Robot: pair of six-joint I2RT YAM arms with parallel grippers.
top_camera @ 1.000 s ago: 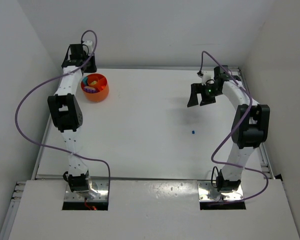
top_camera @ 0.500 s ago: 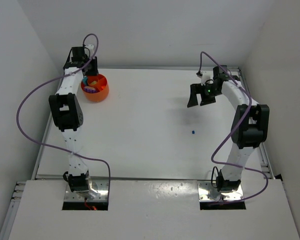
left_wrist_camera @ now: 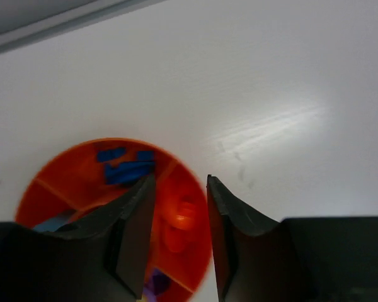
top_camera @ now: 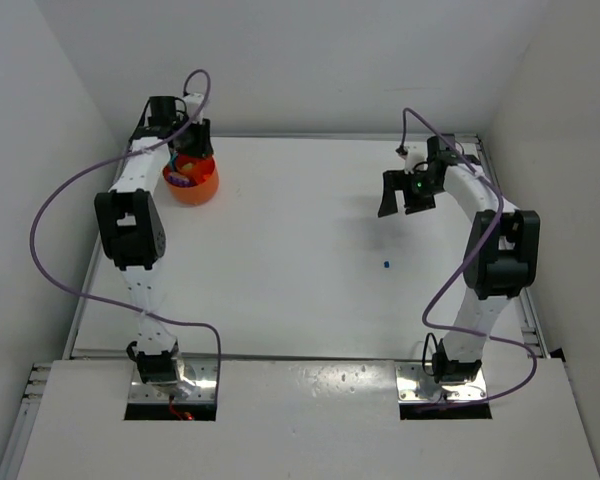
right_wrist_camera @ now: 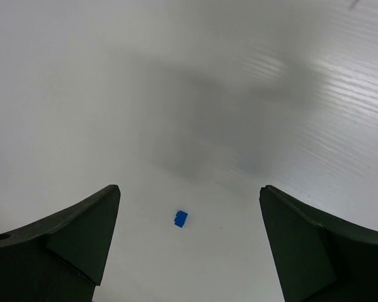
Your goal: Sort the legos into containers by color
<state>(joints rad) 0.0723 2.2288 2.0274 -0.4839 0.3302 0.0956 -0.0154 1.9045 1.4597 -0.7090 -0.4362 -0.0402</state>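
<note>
The orange bowl [top_camera: 202, 184] stands at the far left of the table, and my left gripper [top_camera: 187, 152] hangs right over it. In the left wrist view the bowl [left_wrist_camera: 57, 182] has dividers. Blue bricks [left_wrist_camera: 127, 168] lie in one section and a purple brick [left_wrist_camera: 155, 282] in another. My left gripper [left_wrist_camera: 180, 189] is open by a narrow gap, and a blurred orange brick [left_wrist_camera: 179, 221] shows between the jaws without touching them. One tiny blue brick [top_camera: 388, 264] lies on the table. My right gripper [top_camera: 400, 194] is wide open above it, and the brick [right_wrist_camera: 181, 218] shows between the fingers.
White walls close in the table at the back and on both sides. A metal rail [top_camera: 528, 320] runs along the right edge. Purple cables loop off both arms.
My left gripper has moved right and now sits over the orange bowl, hiding part of it. The right arm and the blue brick have not moved.
</note>
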